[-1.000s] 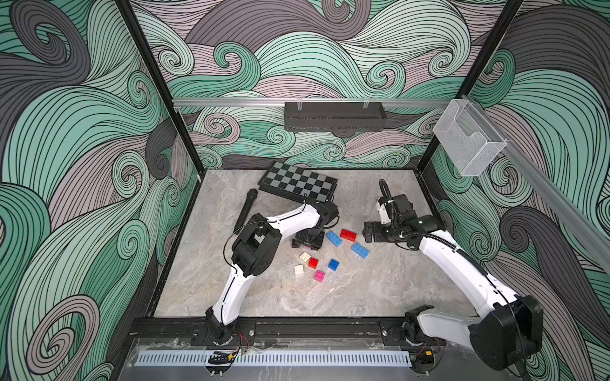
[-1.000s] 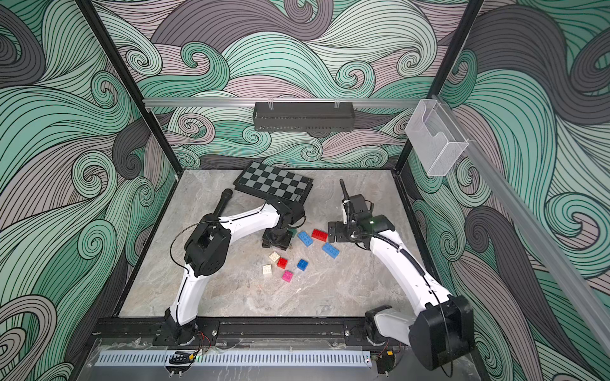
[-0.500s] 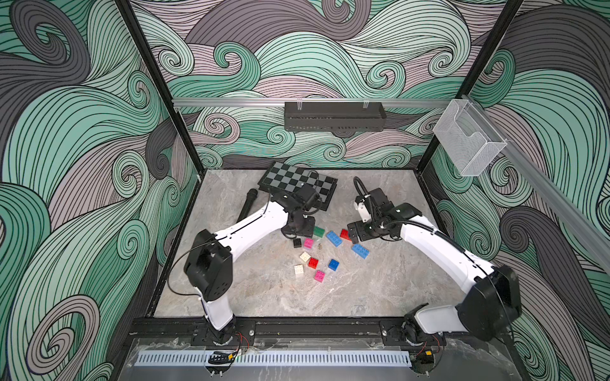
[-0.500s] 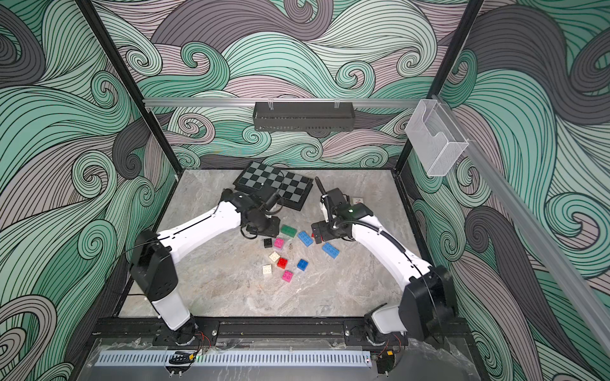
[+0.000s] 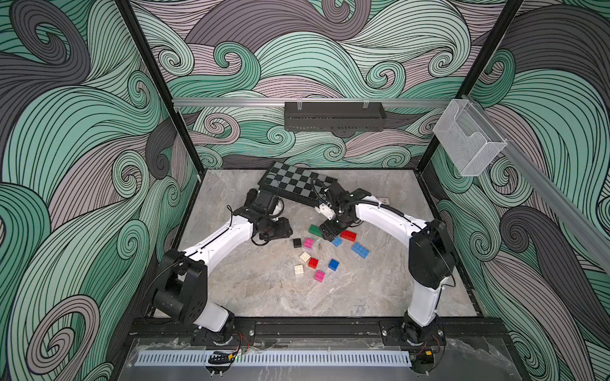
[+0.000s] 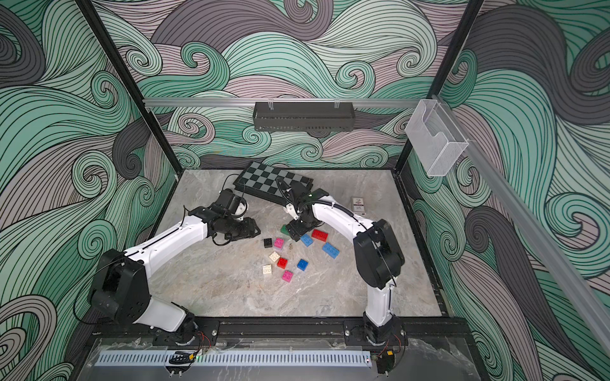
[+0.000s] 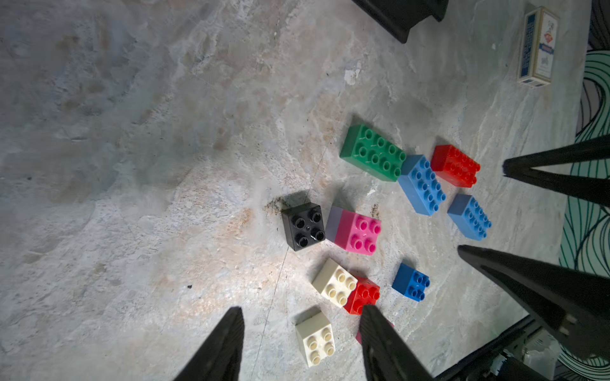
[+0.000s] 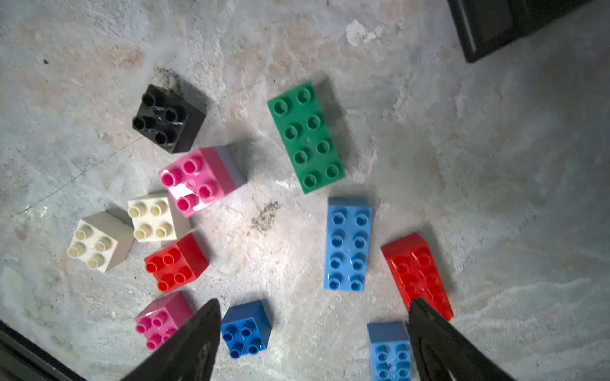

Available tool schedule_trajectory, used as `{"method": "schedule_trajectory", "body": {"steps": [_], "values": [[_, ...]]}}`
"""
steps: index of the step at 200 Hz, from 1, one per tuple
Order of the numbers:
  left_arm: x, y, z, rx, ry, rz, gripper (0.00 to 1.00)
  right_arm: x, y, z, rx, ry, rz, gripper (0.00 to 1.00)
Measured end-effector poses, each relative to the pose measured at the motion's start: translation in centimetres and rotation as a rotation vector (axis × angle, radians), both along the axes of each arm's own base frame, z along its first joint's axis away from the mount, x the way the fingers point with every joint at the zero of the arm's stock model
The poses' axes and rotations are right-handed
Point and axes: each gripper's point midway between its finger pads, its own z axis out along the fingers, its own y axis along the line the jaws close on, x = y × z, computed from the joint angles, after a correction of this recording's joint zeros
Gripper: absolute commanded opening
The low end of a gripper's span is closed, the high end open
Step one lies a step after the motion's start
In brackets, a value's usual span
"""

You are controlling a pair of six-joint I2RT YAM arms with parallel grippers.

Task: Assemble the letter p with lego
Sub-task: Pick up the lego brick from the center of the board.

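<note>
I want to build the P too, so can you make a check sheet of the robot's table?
Surface: grey marbled tabletop, a few dark crumbs.
Job's things: loose studded plastic bricks, no P yet; green oblong brick lies flat; pink square brick sits on a lilac brick.
Clutter: black-and-grey checkered board; small printed card box.
Grippers: left gripper open, empty; right gripper open, empty.
Cables: black cables on both arms, clear of bricks.
Surroundings: swirl-patterned walls, black slotted shelf, white wire-mesh holder.

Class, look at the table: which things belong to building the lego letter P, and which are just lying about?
Job: green brick; red oblong; light-blue oblongs; black square; pink squares; cream squares; red square; blue square.
Lying about: checkered board; small box.
</note>
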Motion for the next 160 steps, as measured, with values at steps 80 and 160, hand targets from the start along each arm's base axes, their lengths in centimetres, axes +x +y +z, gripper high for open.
{"method": "schedule_trajectory", "body": {"steps": [80,160], "values": [[1.3,-0.9,1.9,-0.091,-0.085,0.004,0.56,3.0,3.5,-4.0,-0.060,-0.002,0.110,0.80],[1.3,-0.9,1.9,-0.092,-0.088,0.005,0.56,4.8,4.8,-6.1,-0.082,-0.010,0.130,0.61]]}}
